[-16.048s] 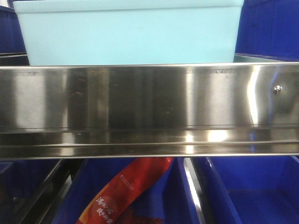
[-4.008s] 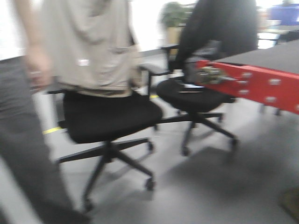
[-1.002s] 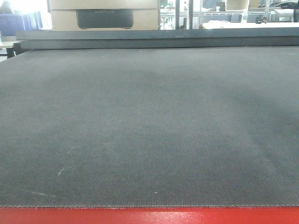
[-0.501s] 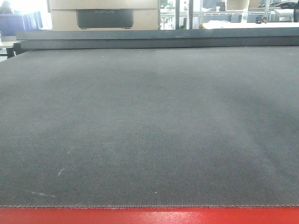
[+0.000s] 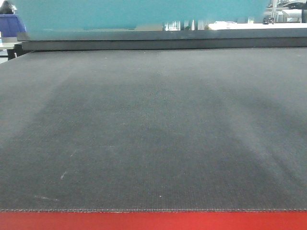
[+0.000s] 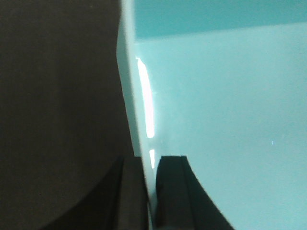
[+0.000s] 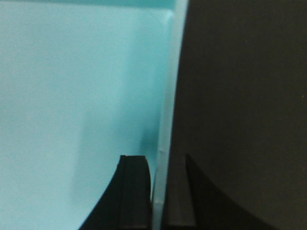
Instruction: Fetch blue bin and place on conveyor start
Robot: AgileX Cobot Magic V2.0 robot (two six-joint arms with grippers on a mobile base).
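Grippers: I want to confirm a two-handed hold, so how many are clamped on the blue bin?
2. The left gripper pinches one wall of the blue bin; the right gripper pinches another wall. Front view shows neither gripper.

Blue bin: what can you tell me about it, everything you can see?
The blue bin is a light turquoise tub of smooth, shiny plastic with thin walls; the inside that shows is empty. The left gripper pinches one side wall between its jaws, the right gripper the opposite wall. In the front view only a blurry strip shows at the top, seemingly hanging above the dark grey conveyor belt.
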